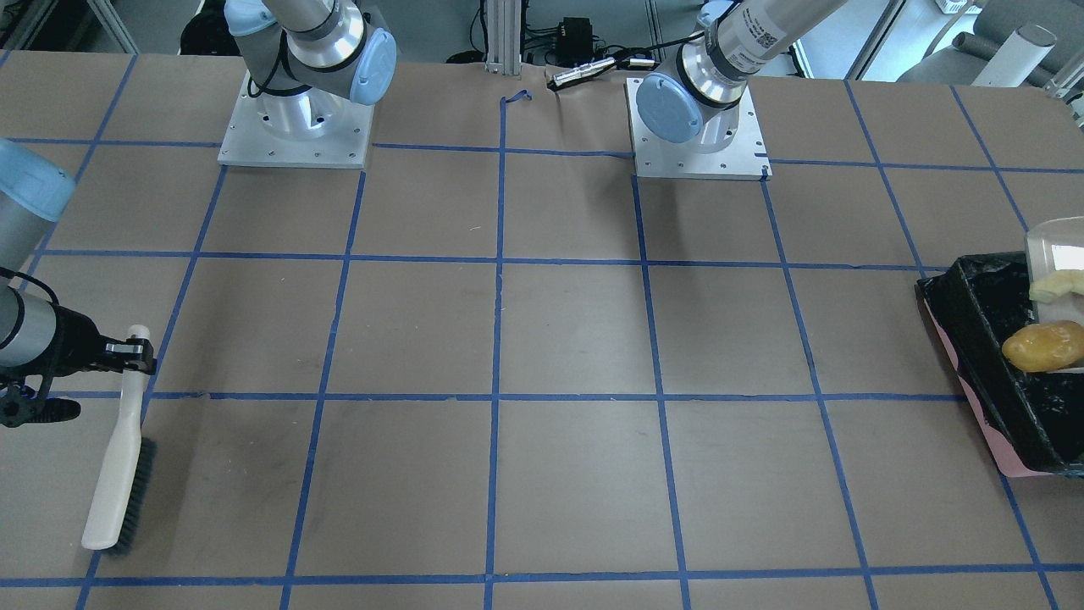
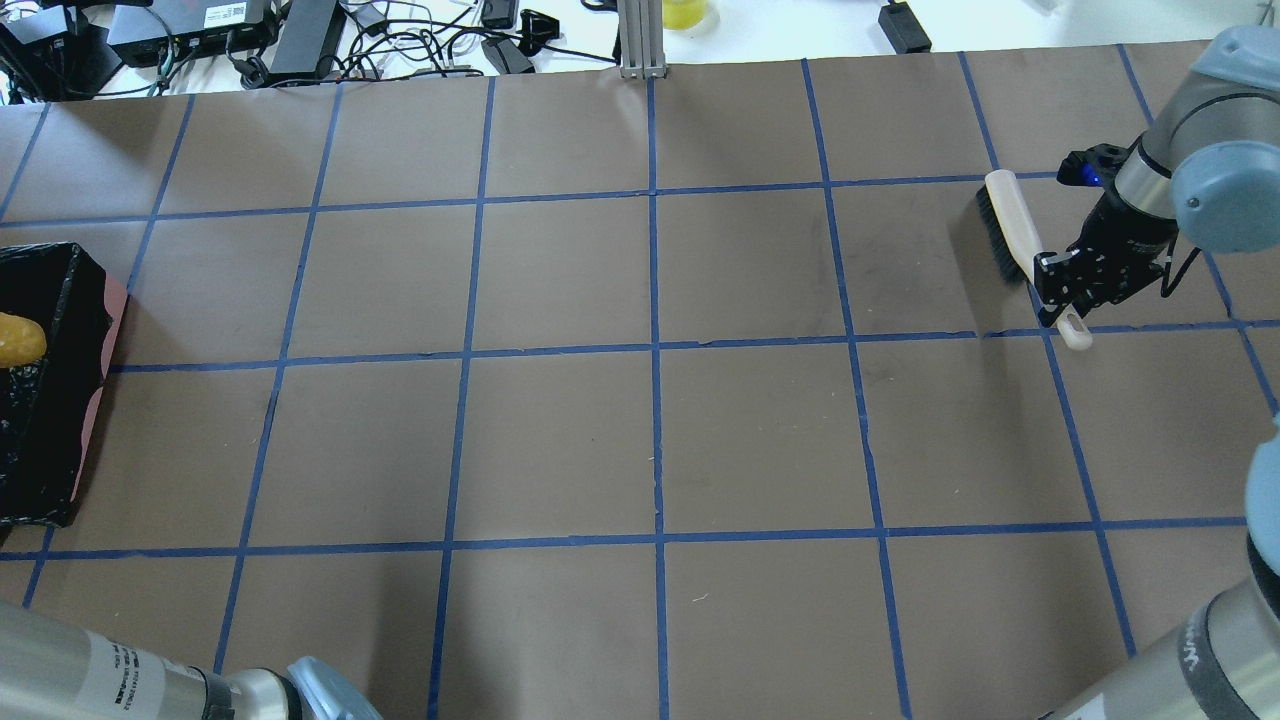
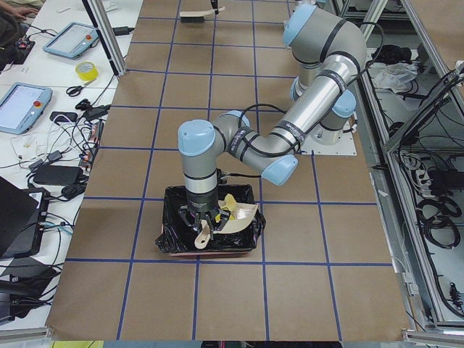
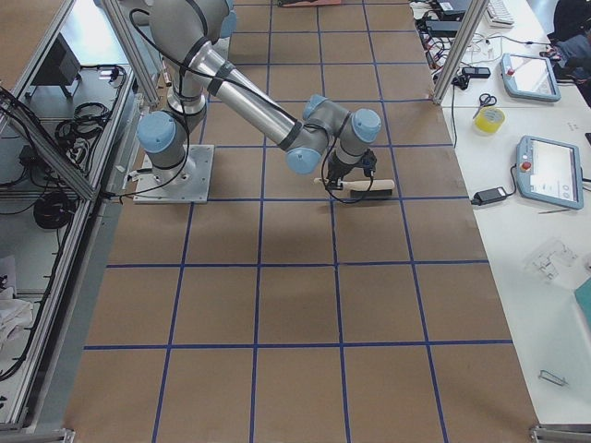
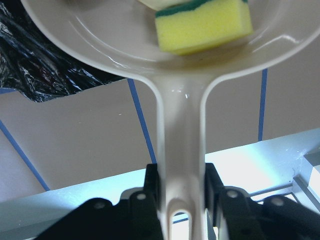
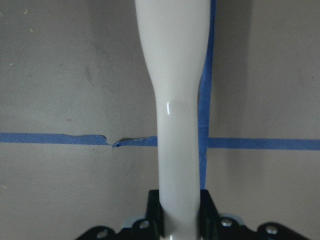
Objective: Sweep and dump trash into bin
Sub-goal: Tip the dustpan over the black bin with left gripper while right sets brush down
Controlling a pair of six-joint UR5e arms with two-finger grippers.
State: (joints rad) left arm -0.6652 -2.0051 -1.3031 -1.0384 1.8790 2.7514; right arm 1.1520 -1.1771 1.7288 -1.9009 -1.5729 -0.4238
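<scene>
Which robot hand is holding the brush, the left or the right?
The right hand, clamped on the white-handled black-bristle brush; the left hand grips the beige plastic dustpan.

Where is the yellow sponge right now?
In the left wrist view, the sponge sits in the dustpan that the left gripper holds over the bin.

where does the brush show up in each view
Front-facing: brush at lower left.
Overhead: upper right.
Exterior left: far top edge.
Exterior right: centre, slightly high.
Left wrist: not in it.
Right wrist: handle up the middle.
Landmark: right gripper clamped on its handle.
</scene>
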